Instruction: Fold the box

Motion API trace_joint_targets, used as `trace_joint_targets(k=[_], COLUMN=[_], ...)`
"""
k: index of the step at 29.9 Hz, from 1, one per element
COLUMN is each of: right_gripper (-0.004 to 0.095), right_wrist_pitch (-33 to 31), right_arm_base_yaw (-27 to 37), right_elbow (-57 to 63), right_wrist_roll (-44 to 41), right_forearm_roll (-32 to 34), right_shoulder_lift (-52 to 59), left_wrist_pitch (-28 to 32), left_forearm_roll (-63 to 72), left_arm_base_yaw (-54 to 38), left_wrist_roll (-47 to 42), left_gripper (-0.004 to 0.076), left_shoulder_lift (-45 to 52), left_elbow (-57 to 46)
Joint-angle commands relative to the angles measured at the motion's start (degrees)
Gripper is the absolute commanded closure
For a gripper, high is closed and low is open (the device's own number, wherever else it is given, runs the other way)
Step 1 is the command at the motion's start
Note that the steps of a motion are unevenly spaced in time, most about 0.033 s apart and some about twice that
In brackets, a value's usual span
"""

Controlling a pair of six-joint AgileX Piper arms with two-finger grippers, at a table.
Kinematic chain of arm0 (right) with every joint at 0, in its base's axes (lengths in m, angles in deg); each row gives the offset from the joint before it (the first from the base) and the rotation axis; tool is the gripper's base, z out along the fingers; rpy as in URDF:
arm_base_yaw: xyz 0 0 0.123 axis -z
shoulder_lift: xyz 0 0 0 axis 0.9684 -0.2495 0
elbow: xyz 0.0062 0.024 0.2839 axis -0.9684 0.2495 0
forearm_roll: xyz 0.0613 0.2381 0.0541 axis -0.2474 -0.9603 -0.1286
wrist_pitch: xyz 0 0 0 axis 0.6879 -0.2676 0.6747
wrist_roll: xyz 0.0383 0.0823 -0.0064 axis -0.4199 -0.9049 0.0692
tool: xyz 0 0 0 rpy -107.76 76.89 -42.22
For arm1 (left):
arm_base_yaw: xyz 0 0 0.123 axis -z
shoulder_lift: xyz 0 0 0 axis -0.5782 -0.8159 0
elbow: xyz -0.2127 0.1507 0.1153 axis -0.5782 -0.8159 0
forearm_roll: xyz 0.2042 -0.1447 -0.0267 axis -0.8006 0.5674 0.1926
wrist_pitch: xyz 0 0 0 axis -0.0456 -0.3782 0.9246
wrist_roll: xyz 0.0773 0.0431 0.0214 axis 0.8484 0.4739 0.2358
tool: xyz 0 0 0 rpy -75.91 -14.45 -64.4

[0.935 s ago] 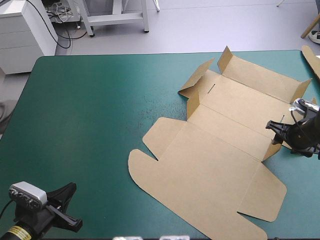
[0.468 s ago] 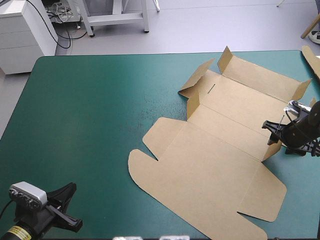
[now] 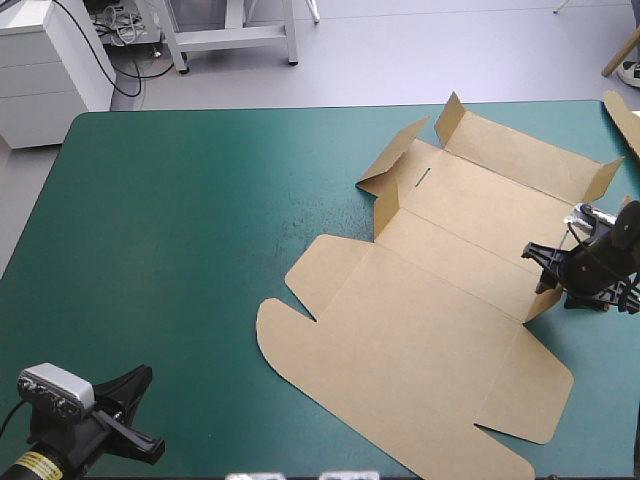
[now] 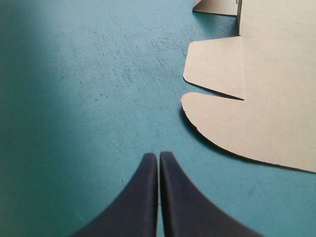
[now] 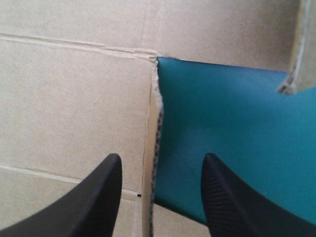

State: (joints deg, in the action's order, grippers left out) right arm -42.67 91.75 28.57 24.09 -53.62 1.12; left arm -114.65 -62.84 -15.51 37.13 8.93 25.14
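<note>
High view: right tool (image 3: 541, 268), wide, has edged astride box (image 3: 420, 330) flap; left tool (image 4: 159, 156) pinched together, unmoved.

The box (image 3: 430, 340) lies on the bench's (image 3: 180, 250) right half; the right hand (image 3: 541, 268) straddles its right edge, the left hand (image 4: 159, 157) well apart.

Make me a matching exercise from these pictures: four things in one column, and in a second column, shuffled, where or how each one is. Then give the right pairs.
Things
1. left gripper
2. right gripper
3. box
4. spare board

Places and states
A. at the far right edge of the teal-green cover
B. open, astride a raised flap
C. shut, over bare cover
D. spread mostly flat, far flaps raised

Pairs: 1-C, 2-B, 3-D, 4-A
</note>
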Motion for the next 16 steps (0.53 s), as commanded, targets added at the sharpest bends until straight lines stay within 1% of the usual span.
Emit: trace_joint_targets(k=[1,3,7,11,16], right_gripper=[0.0523,0.0619,0.0924,0.0926,0.0925], right_wrist_pitch=[0.5,0.4,0.6,0.8,0.7], right_arm_base_yaw=[0.2,0.2,0.2,0.2,0.2], right_elbow=[-1.3,-1.3,-1.3,-1.3,-2.0], right_wrist_roll=[0.4,0.4,0.6,0.8,4.2], right_forearm_roll=[-0.7,-0.7,-0.5,0.0,0.1], right_shoulder_lift=[1.1,0.7,0.6,0.6,0.6], left_wrist_pitch=[4.3,4.3,4.3,4.3,4.3], left_forearm_roll=[0.5,0.4,0.4,0.4,0.4], left_arm_base_yaw=[0.4,0.4,0.4,0.4,0.4], left_wrist_roll=[0.1,0.1,0.2,0.2,0.2], left_gripper=[0.0731,0.0731,0.0731,0.0731,0.0731], left_shoulder_lift=[-0.8,-0.8,-0.8,-0.8,-0.8], left_elbow=[1.4,1.4,1.4,1.4,1.4])
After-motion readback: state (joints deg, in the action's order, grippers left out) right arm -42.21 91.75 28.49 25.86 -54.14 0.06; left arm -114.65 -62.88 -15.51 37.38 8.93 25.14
